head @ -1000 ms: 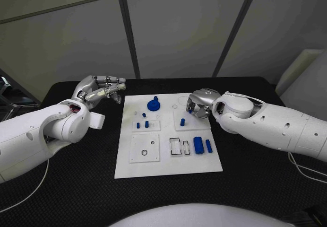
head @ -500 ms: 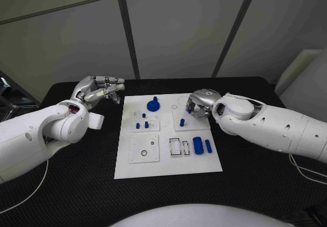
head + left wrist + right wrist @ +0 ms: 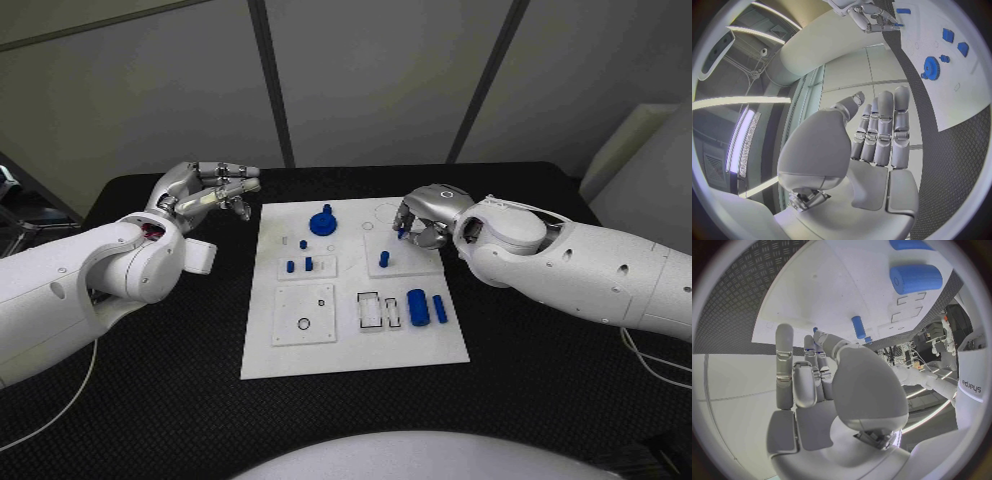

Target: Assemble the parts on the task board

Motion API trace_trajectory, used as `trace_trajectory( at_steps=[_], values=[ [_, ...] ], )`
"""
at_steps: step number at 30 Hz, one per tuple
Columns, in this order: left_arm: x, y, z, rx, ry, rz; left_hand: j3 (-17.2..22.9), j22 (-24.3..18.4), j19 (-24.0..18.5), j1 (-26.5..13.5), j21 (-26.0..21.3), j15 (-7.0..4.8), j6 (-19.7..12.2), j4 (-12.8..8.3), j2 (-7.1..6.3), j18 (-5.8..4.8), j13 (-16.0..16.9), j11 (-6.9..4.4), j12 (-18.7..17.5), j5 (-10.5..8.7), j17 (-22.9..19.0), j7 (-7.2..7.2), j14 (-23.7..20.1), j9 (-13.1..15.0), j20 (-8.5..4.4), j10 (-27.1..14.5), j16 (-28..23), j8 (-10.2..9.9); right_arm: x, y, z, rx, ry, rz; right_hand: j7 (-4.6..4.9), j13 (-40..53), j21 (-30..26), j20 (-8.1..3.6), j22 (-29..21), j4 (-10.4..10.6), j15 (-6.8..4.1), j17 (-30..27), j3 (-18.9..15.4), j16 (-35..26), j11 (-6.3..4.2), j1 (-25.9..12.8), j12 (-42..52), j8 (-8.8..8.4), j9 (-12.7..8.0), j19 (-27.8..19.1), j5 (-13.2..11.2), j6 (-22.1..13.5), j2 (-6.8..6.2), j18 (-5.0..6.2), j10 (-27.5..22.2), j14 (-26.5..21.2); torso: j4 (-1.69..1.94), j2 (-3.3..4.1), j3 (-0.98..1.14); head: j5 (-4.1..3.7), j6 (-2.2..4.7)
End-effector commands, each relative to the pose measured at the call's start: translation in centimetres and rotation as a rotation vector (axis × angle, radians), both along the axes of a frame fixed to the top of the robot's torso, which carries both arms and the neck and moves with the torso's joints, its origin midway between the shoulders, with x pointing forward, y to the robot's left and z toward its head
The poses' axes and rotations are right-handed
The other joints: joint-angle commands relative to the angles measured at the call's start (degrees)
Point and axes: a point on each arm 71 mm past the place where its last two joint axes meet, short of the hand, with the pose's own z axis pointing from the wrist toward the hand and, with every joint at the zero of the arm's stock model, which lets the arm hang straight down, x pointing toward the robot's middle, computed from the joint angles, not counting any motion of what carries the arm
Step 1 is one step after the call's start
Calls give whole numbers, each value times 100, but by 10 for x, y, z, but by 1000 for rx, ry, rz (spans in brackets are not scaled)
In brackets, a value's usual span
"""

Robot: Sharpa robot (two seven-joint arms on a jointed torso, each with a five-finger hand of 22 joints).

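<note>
On the task board [image 3: 353,350], a thick blue cylinder [image 3: 418,305] is lying at its near right, a blue gear [image 3: 323,222] sitting at its far middle. Over the board's far right corner, the right hand [image 3: 421,215] is pinching a small blue peg [image 3: 400,236]. Off its far left corner, the left hand [image 3: 209,187] is hovering, fingers straight and pressed together, holding nothing.

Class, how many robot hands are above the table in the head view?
2. The left hand hangs over the black table beside the white board's far left corner; the right hand over its far right part.
</note>
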Motion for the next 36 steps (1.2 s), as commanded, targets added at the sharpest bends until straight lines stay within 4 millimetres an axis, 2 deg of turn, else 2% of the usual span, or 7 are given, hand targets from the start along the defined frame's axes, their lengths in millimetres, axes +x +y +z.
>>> trace_trajectory(
  at_steps=[1,8,16,19,26,33,36],
  values=[
    [0,0,1,-6,2,-7,-39,-8,-32,-26,-28,-4,-41,5,52,-67,10,-5,27,17,-10,16,-41,-8,23,-53,-18,-7,-3,0,7,35,-29,-2,-15,-7,20,-14,7,44,-51,8,3,16,-4,-34,-3,12,26,-5,-15,41,4,-26,38,297,4,-8,-5,9,-6],
    [1,0,1,-6,1,-6,-49,-14,-31,-30,-34,0,-52,8,53,-68,13,-2,37,16,-12,20,-44,-9,26,-70,-17,-9,-22,19,21,102,-46,60,-16,-7,30,-15,20,44,-52,33,4,30,-5,-34,-4,13,27,0,-13,42,5,-28,39,301,7,-3,0,58,-3],
    [1,-2,0,-8,1,-10,-51,-15,-30,-30,-35,0,-55,8,53,-67,13,-1,39,16,-12,21,-45,-10,27,-73,-16,-10,-45,49,36,175,-66,149,-20,-6,54,-16,53,39,-55,76,7,55,-9,-28,-5,13,29,12,-8,45,5,-32,44,307,17,-13,-20,136,6],
    [1,-4,0,-9,2,-12,-51,-15,-30,-30,-35,0,-55,8,53,-67,13,-1,39,16,-12,21,-45,-10,27,-73,-16,-10,-50,59,39,198,-61,176,-20,-6,55,-16,53,39,-55,78,7,56,-10,-28,-5,13,30,13,-7,45,5,-32,45,308,13,-1,-9,231,-3],
    [2,-8,0,-13,2,-20,-56,-19,-30,-28,-39,3,-63,8,55,-67,15,2,46,16,-14,24,-47,-11,29,-86,-15,-11,-51,84,36,234,-17,227,-20,-6,55,-17,51,38,-57,84,7,61,-10,-27,-7,12,31,12,-1,46,5,-31,48,308,7,6,-13,523,-92],
    [2,-10,0,-14,5,-22,-56,-19,-30,-28,-39,3,-63,8,55,-67,15,2,46,16,-14,24,-47,-11,29,-86,-15,-11,-56,102,18,249,39,258,-18,-6,56,-18,51,38,-57,91,6,66,-9,-28,-10,9,31,12,8,41,4,-31,47,309,16,6,-11,826,-229],
    [3,-11,-1,-14,6,-22,-56,-19,-30,-28,-39,3,-63,8,55,-67,15,2,46,16,-14,24,-47,-11,29,-86,-15,-11,-58,109,10,248,63,268,-18,-6,55,-18,47,37,-58,96,5,71,-9,-27,-13,7,31,10,16,39,4,-30,47,310,19,8,-12,902,-258]
  ],
)
